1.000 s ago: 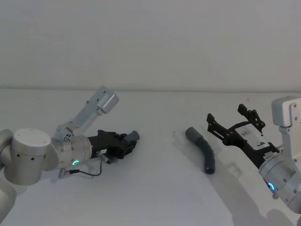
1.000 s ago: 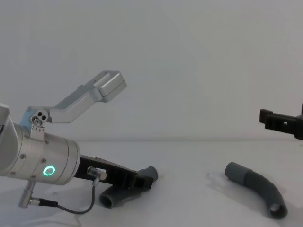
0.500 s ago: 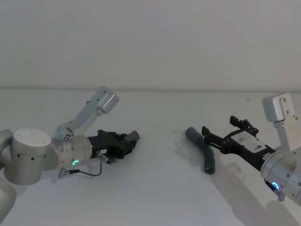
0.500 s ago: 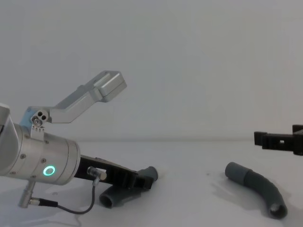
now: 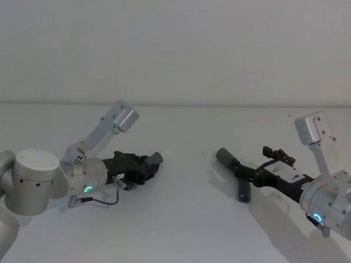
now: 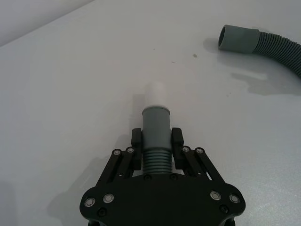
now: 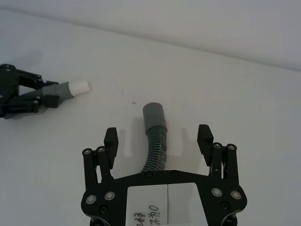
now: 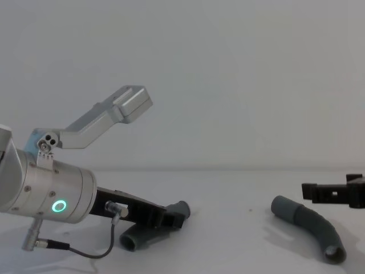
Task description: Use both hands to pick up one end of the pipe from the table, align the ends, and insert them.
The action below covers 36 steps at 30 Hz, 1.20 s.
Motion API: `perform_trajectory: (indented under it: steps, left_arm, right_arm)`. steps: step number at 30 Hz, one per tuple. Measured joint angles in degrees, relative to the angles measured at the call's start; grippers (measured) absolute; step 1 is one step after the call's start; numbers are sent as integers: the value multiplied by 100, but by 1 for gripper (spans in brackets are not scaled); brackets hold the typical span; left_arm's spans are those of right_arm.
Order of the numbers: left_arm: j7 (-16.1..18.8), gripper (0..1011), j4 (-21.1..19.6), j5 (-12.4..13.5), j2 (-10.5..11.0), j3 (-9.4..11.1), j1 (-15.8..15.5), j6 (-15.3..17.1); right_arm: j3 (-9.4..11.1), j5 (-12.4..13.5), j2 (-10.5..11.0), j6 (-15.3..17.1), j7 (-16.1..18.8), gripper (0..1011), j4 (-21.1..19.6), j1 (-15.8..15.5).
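Change: over the last second the right tool (image 7: 158, 136) has come down from well above the worktop (image 5: 181, 230) but is still some way above it, and it now straddles the right pipe piece (image 7: 156, 150).
Right tool: its fingers are spread wide, one on each side of the ribbed body. Neither seems to touch it, and nothing is held.
Right pipe piece: it lies flat on the worktop between the right tool's fingers. Its wide sleeve (image 7: 154, 115) sits just beyond the fingertips, pointing away from the wrist.
Left tool (image 6: 156, 140): unchanged, clamped on the left pipe piece (image 6: 155, 120) just behind its cuff, low at the worktop.
Left pipe piece: the cuff and pale tip (image 6: 154, 92) stick out ahead of the left tool's fingertips. They aim broadly toward the wide sleeve but are well apart from it.
Meaning: the right-side approach is still under way. The likely next step is to close on the ribs behind the sleeve, then lift both pieces and bring the ends together.
Watch: the right piece is curved and ribbed where the fingers would close. It may roll or pivot, which would throw the sleeve off line.
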Motion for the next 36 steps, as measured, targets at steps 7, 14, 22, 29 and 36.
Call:
perform_trajectory:
  steps: [7,14,22,29,36]
  left_arm:
    - [0,364,0,0,0,0,0,0]
    - [0,364,0,0,0,0,0,0]
    - [0,364,0,0,0,0,0,0]
    - [0,364,0,0,0,0,0,-1]
    - [0,364,0,0,0,0,0,-1]
  right_arm:
    - [-87,-83,-5,36,35,1001,200,127]
    - [-159,-159,-23,59,84,1002,352,232]
    - [-211,-195,-92,161,118,1001,486,324]
    - [-218,-193,-185,297,113,1001,572,379]
    - [-217,-190,-290,411,77,1002,652,435]
